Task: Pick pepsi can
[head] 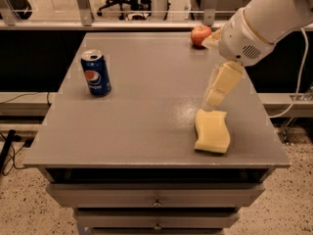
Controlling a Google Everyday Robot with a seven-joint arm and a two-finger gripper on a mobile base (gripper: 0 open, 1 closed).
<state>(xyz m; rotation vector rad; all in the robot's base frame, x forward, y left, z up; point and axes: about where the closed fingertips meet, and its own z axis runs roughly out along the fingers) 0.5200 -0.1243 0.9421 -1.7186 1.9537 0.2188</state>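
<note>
The pepsi can [96,73] is blue with a silver top and a round red-white-blue logo. It stands upright on the left part of the grey table [146,131]. My gripper [213,101] hangs from the white arm [264,21] over the right part of the table, pointing down just above a yellow sponge. It is far to the right of the can and holds nothing that I can see.
A yellow sponge [212,130] lies near the table's front right. A red apple [200,35] sits at the back right edge, beside the arm. Drawers [156,199] are below the tabletop. A rail and an office chair are behind.
</note>
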